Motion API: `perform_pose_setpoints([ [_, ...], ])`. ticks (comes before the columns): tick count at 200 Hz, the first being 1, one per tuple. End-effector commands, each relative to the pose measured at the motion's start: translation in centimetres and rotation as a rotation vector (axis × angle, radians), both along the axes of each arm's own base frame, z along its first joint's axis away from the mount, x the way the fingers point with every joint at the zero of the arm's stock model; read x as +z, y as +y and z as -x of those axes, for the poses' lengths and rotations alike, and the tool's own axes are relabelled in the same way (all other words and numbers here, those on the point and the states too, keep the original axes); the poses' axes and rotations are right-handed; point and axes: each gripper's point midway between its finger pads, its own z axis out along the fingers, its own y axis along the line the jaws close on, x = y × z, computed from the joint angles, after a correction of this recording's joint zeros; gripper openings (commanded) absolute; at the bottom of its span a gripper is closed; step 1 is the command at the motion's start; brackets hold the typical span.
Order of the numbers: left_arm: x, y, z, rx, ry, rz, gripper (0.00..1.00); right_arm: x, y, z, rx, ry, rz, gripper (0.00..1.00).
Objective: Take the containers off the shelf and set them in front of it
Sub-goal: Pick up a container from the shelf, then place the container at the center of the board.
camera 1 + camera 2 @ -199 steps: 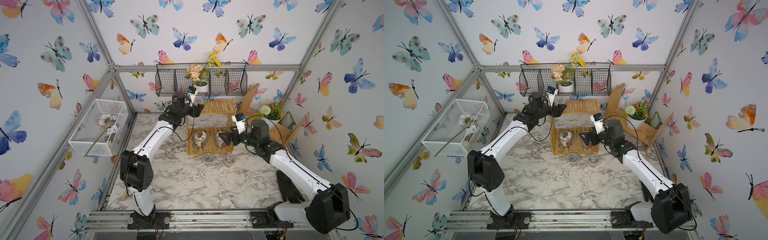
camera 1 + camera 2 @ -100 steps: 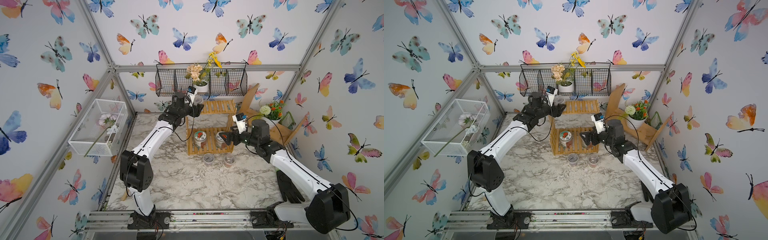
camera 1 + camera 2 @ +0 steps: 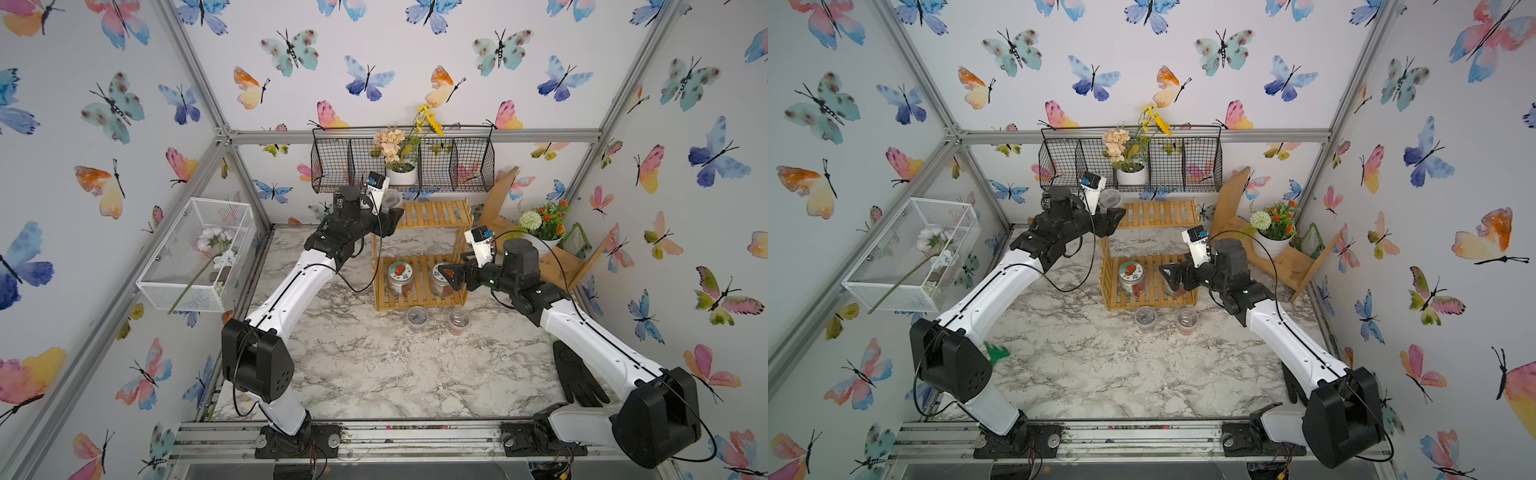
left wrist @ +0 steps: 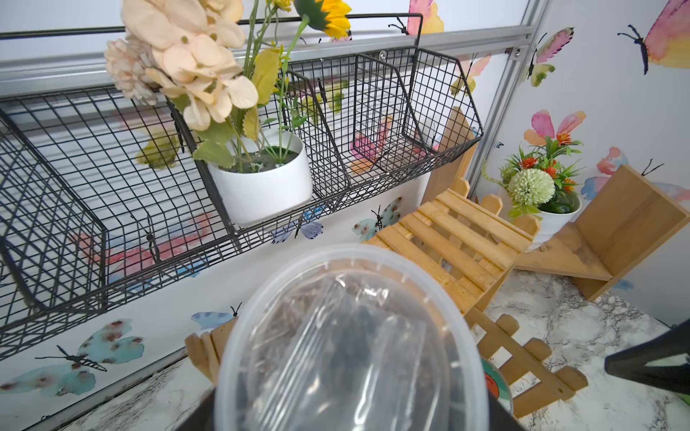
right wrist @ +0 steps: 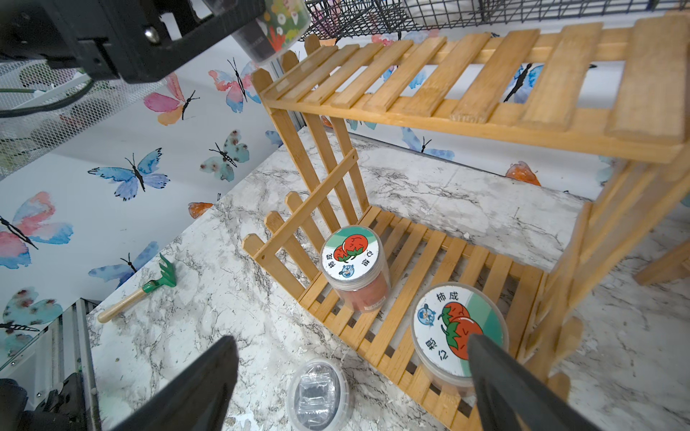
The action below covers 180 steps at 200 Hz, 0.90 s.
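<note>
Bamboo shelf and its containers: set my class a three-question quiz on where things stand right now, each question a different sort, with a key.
1. True or false: both teal-lidded jars stand on the lower tier of the shelf.
2. The left gripper holds: A a small lidded cup; B a teal-lidded jar; C nothing.
3. How many small cups stand on the table in front of the shelf?
Key: 1 true; 2 A; 3 two.
</note>
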Motion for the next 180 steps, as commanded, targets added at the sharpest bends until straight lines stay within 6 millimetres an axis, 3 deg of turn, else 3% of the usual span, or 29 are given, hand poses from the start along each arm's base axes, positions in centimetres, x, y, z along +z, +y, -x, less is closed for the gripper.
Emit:
perform_pose_setpoints([
  [1,2.2,0.0,2.2,-0.028,-0.062,0.013,0.67,1.0,-0.1,0.5,0.018,-0.022,-0.015,0.98],
  [41,1.4,0.4,5.5,-0.041,-0.062,0.003,0.67,1.0,-0.1,0.8,0.024,-0.017,-0.018,0.98],
  [124,-2.5,0.8,13.2,-0.047,-0.034,-0.016,0.67,0.2,-0.7,2.3,0.028,0.006,-0.016,0.98],
  [180,-4.7,2.2,16.2,-0.027,-0.014,0.012,0.67,-0.5,-1.1,3.7,0.036,0.021,-0.019,0.98],
])
